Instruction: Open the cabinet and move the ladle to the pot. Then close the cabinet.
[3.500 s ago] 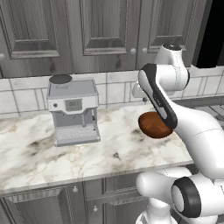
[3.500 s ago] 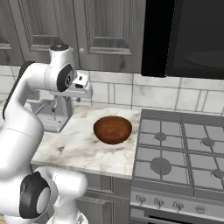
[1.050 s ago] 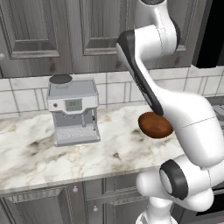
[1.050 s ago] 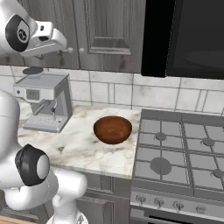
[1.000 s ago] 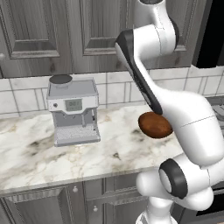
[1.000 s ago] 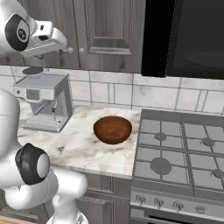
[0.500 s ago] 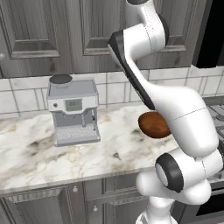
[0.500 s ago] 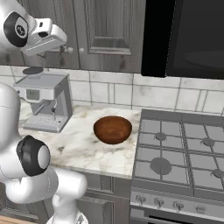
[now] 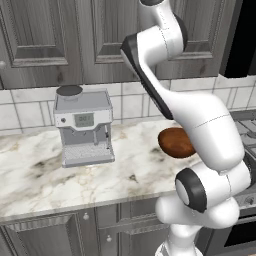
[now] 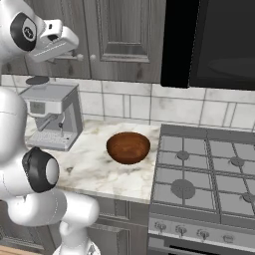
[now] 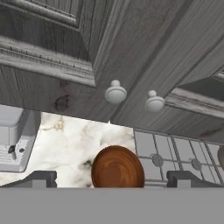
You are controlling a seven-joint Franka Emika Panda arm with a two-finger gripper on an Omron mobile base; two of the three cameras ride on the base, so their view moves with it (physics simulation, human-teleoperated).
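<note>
The gripper point(image 11: 109, 181), jaws spread wide and holding nothing, is hovering in front of and slightly above the two round knobs point(image 11: 115, 93) of the closed cabinet point(image 11: 65, 48), so nothing is being accomplished yet: opening, moving the unseen ladle, and closing all remain.

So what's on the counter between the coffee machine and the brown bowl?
Nothing: just bare marble counter between the coffee machine and the bowl, clearest in the right base view.
</note>
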